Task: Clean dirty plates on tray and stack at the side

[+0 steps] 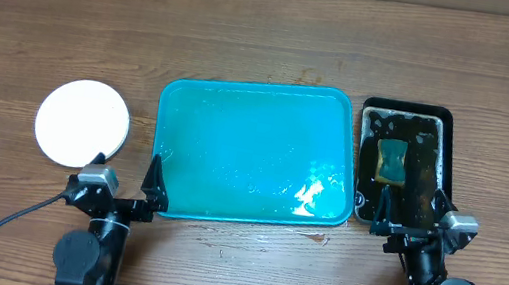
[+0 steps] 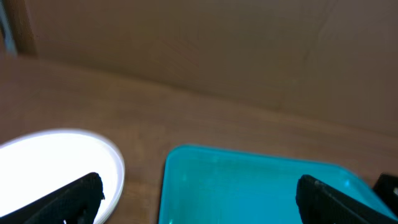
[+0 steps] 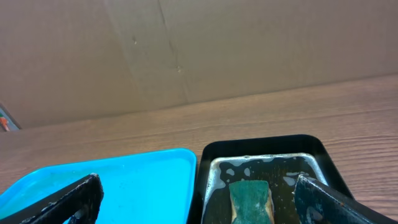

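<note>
The turquoise tray (image 1: 251, 152) lies in the middle of the table with nothing on it but a wet sheen. It also shows in the left wrist view (image 2: 249, 186) and the right wrist view (image 3: 124, 183). A white plate (image 1: 81, 123) lies on the table to the tray's left, clean on top; whether other plates lie under it I cannot tell. It shows in the left wrist view (image 2: 56, 162). My left gripper (image 1: 128, 179) is open and empty at the tray's front left corner. My right gripper (image 1: 412, 215) is open and empty at the front end of the black tray.
A narrow glossy black tray (image 1: 400, 164) with soapy water stands right of the turquoise tray. A green sponge (image 1: 392, 161) lies in it, also seen in the right wrist view (image 3: 250, 200). A cardboard wall (image 3: 186, 50) rises behind the table.
</note>
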`<action>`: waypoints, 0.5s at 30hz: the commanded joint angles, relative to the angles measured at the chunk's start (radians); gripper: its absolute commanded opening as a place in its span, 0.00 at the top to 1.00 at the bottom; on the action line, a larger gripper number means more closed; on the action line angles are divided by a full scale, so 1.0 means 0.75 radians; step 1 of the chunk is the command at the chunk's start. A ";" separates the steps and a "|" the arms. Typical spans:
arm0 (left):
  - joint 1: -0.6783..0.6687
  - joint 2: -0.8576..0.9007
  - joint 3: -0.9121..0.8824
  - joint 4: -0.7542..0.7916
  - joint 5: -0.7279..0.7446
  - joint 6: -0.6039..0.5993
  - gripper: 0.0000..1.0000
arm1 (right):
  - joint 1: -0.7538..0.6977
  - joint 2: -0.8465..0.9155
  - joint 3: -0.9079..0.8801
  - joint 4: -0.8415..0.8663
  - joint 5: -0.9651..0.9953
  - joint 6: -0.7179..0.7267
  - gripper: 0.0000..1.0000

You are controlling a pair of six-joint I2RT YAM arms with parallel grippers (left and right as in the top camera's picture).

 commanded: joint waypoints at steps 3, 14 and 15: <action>0.008 -0.037 -0.187 0.338 0.045 0.104 0.00 | 0.000 -0.012 -0.013 0.009 -0.011 -0.010 0.00; 0.008 -0.035 -0.184 0.166 0.065 0.104 0.00 | 0.000 -0.012 -0.013 0.008 -0.011 -0.010 0.00; 0.008 -0.035 -0.184 0.165 0.065 0.104 0.00 | 0.000 -0.012 -0.013 0.009 -0.011 -0.010 0.00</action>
